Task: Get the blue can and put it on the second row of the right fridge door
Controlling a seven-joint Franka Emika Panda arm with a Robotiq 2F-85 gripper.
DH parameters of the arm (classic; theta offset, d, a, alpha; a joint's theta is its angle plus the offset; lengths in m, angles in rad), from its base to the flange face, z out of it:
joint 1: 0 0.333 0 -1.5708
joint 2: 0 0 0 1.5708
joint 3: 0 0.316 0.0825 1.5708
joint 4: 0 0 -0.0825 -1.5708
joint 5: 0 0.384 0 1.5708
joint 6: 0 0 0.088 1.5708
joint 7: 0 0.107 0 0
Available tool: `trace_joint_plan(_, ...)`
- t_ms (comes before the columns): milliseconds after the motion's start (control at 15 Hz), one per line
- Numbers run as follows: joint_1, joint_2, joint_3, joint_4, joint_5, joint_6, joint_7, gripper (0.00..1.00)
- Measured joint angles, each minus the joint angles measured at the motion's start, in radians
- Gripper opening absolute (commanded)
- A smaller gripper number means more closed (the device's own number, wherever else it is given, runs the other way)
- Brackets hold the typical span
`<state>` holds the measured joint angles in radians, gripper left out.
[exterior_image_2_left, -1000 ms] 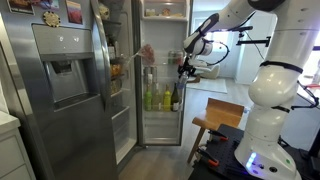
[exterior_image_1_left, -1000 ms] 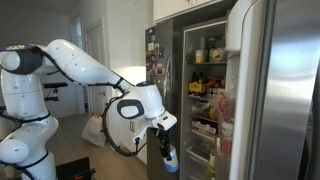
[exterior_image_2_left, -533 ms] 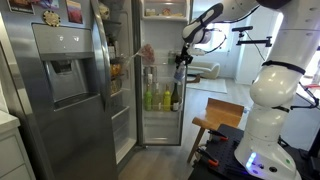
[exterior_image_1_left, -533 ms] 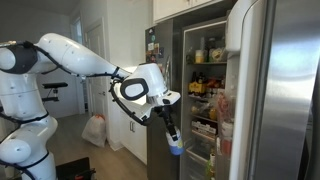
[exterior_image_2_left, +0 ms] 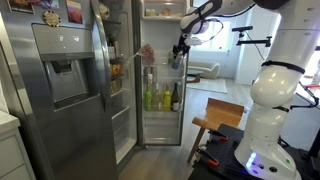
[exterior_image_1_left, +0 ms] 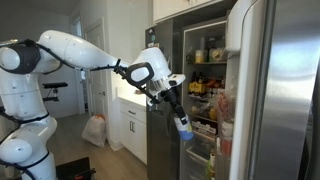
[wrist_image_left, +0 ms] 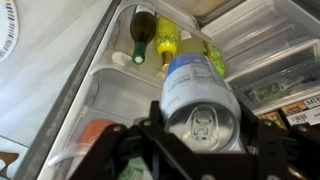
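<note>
My gripper (exterior_image_1_left: 176,112) is shut on the blue can (exterior_image_1_left: 184,129), which hangs tilted below it in front of the open fridge. In the wrist view the can (wrist_image_left: 199,88) fills the middle, silver pull-tab end toward the camera, clamped between the black fingers (wrist_image_left: 200,142). The right fridge door (exterior_image_1_left: 292,90) is brushed steel and stands open, its white inner shelves (exterior_image_1_left: 224,108) full of colourful items to the right of the can. In an exterior view the gripper (exterior_image_2_left: 181,52) is level with the upper door shelves (exterior_image_2_left: 160,98). The wrist view shows a door shelf with bottles (wrist_image_left: 150,40) beyond the can.
The dark door with papers and magnets (exterior_image_1_left: 153,52) stands just behind the arm. Fridge shelves and clear drawers (wrist_image_left: 268,55) hold food. Green and yellow bottles (exterior_image_2_left: 156,98) fill a door shelf. A wooden stool (exterior_image_2_left: 215,118) and the robot's white base (exterior_image_2_left: 268,120) stand nearby.
The arm has lifted the can a little higher and moved it toward the fridge opening. The grip on the can is unchanged.
</note>
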<state>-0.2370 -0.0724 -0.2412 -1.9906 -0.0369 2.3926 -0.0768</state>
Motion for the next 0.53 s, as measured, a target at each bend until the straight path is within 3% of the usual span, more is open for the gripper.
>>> trace_joint_plan(533, 0.012, 0.102, 0.006, 0.187, -0.079, 0.001, 0.001, 0.47)
